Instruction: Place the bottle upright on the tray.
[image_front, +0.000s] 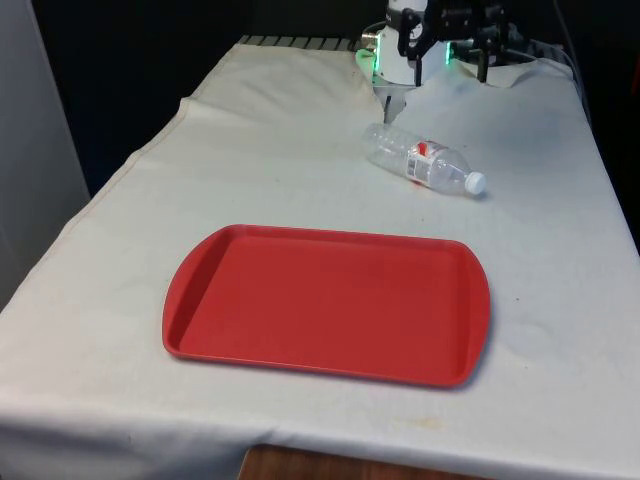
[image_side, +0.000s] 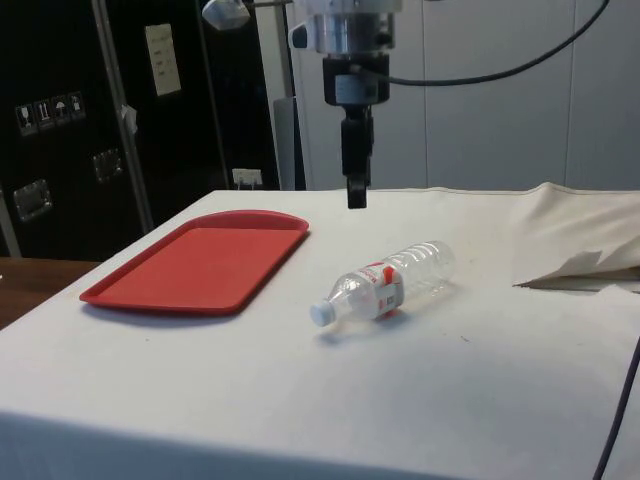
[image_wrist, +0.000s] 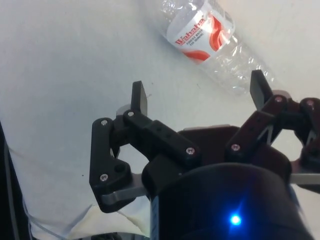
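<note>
Lying on its side on the white cloth, a clear plastic bottle with a red-and-white label rests beyond the flat red plastic tray, while the black two-finger gripper hangs spread above it, holding nothing.

Across the table from the front, the bottle sits apart from the tray's far edge, toward the front view's right, its white cap pointing to the front view's right and toward the camera; the tray has nothing on it. From the side, the gripper hangs straight down above the cloth, clear of the bottle, which lies near the tray without touching it, cap toward the camera. At the wrist, the two fingers stand wide apart with bare cloth between them, and the bottle's labelled middle and crinkled body lie just past the fingertips.
</note>
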